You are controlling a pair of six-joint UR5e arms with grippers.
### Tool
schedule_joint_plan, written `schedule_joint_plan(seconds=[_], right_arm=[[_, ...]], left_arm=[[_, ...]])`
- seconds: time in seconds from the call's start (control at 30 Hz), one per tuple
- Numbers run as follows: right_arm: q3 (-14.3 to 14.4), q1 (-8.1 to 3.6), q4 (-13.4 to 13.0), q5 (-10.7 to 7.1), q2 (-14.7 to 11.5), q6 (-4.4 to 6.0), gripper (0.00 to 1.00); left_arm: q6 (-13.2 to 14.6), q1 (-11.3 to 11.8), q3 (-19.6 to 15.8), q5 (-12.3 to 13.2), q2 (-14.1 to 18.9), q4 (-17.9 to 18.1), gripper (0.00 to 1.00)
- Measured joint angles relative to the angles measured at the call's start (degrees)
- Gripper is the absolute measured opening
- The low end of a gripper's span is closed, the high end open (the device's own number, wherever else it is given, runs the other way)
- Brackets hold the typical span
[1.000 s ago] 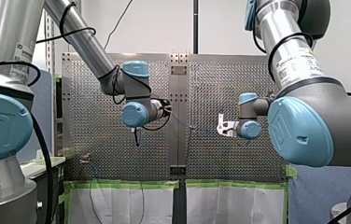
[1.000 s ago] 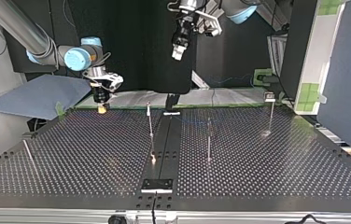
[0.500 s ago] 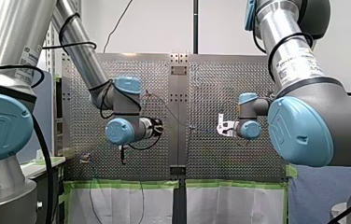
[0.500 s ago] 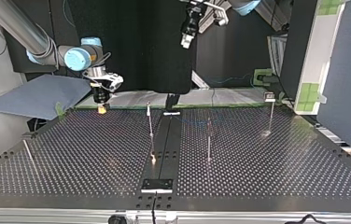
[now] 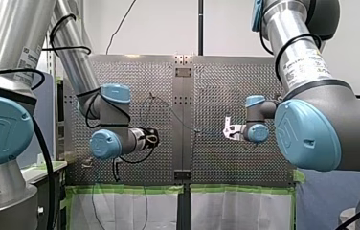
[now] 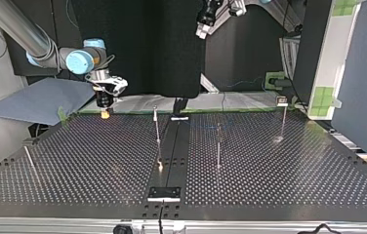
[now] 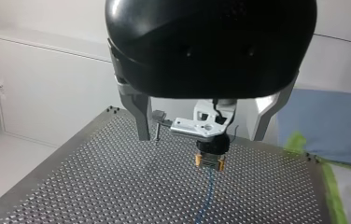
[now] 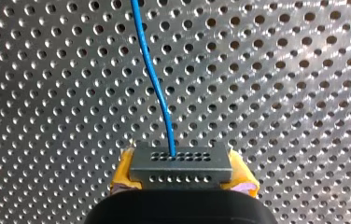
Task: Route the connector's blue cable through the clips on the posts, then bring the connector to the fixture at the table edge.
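Observation:
In the right wrist view the grey connector sits clamped between the yellow pads of my right gripper. Its blue cable runs ahead over the perforated plate. In the top view my right gripper hangs low over the far left of the table. My left gripper is high near the top edge. The left wrist view shows its metal fingers spread wide around nothing. Far beyond them is the connector with the cable trailing down.
Thin clip posts stand on the table in the top view: one near the middle, one to its right, one far right, and a leaning one at the left. A small fixture plate sits at the near edge.
My left arm has swung away from the middle: down and left in the front view, up and right in the top view. My right arm and the connector have stayed put.

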Motion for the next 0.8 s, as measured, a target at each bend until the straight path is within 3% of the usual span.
schedule_joint_plan(seconds=[0.23, 0.6, 0.8], right_arm=[[-0.1, -0.65, 0.34, 2.14, -1.76, 0.44, 0.0], [-0.13, -2.61, 3.86, 2.52, -6.75, 4.35, 0.0], [-0.15, -3.68, 5.03, 3.78, -9.89, 5.61, 0.0]], left_arm=[[-0.12, 0.04, -0.74, 0.14, 0.01, -0.02, 1.0], [0.16, 0.23, -0.76, -0.23, 0.02, 0.36, 1.0], [1.19, 0.3, -0.57, -2.36, 0.13, 0.67, 1.0]])
